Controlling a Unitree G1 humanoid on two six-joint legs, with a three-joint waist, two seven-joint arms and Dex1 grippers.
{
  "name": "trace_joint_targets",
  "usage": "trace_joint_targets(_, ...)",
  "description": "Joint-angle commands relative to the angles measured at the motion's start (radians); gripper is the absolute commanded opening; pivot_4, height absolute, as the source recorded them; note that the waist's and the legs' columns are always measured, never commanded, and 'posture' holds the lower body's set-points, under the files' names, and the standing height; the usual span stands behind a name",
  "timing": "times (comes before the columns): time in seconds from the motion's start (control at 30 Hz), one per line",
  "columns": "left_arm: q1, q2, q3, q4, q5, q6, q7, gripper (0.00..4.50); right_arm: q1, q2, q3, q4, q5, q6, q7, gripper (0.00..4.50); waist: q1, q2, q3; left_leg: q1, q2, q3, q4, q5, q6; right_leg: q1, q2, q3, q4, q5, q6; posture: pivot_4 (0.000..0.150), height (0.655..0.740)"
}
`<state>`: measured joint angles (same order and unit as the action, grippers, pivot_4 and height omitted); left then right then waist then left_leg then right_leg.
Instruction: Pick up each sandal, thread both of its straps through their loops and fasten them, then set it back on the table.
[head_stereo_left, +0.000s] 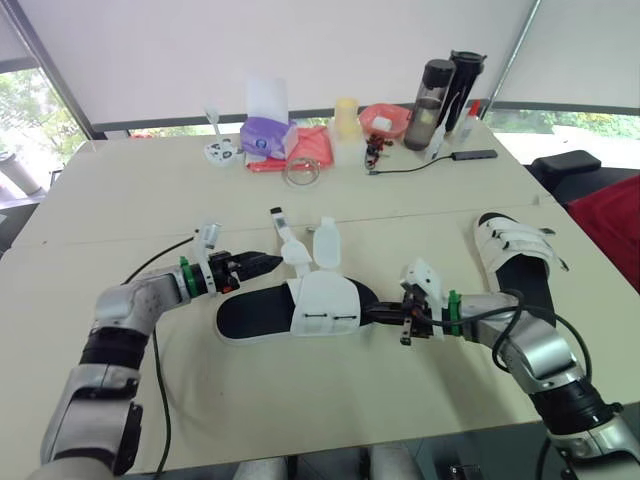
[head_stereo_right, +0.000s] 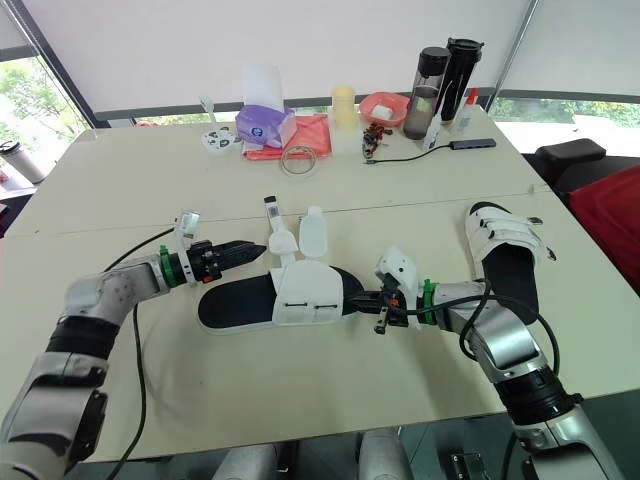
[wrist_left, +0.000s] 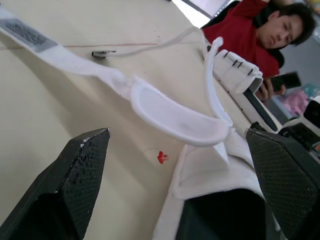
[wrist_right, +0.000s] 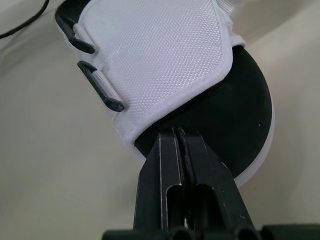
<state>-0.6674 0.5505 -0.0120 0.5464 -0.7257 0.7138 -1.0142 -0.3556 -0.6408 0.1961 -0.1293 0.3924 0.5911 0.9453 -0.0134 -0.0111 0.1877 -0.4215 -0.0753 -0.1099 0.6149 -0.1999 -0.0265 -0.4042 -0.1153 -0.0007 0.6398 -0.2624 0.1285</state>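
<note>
The left claw (head_stereo_left: 262, 265) is spread wide, hovering just beside the two undone straps (head_stereo_left: 310, 245) of the near sandal (head_stereo_left: 300, 310), which stick up loose. The right claw (head_stereo_left: 385, 314) is pinched closed, tips against that sandal's toe rim. The sandal lies mid-counter (head_stereo_left: 150, 200) with open room around it; the second sandal (head_stereo_left: 515, 255) sits near the right edge. Bottles (head_stereo_left: 450, 90), a tissue pack (head_stereo_left: 265, 135) and a cable (head_stereo_left: 420, 165) crowd the far side, well apart. The left wrist view catches a person in red (wrist_left: 250, 35) beyond the counter
</note>
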Motion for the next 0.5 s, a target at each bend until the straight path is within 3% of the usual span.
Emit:
trace_joint_targets(0.03,-0.082,-0.018,-0.002,0.125,0.069,-0.034,-0.089,4.5,-0.021,0.012,0.009,0.008,-0.024,-0.019,0.007,0.08,0.0,0.0,0.0,0.0,0.0,0.0,0.0,0.0,0.0,0.0,0.0,0.0,0.0,0.0,0.0,0.15,0.74)
trace_joint_targets(0.27,-0.28,-0.141,0.091,0.469,0.126,-0.076,-0.107,4.5,-0.023,0.042,0.022,0.036,-0.05,-0.025,0.003,0.08,-0.001,-0.003,0.0,0.0,0.0,-0.001,0.001,0.0,0.0,0.001,0.0,-0.001,0.001,0.001,0.003,0.15,0.74)
trace_joint_targets(0.5,-0.399,-0.219,0.244,0.688,0.14,-0.173,0.033,4.5,-0.02,0.06,0.02,0.039,-0.063,-0.02,-0.011,0.08,-0.007,-0.003,0.0,0.001,0.0,-0.001,0.001,0.0,0.0,-0.001,0.0,-0.001,0.006,0.002,0.003,0.15,0.74)
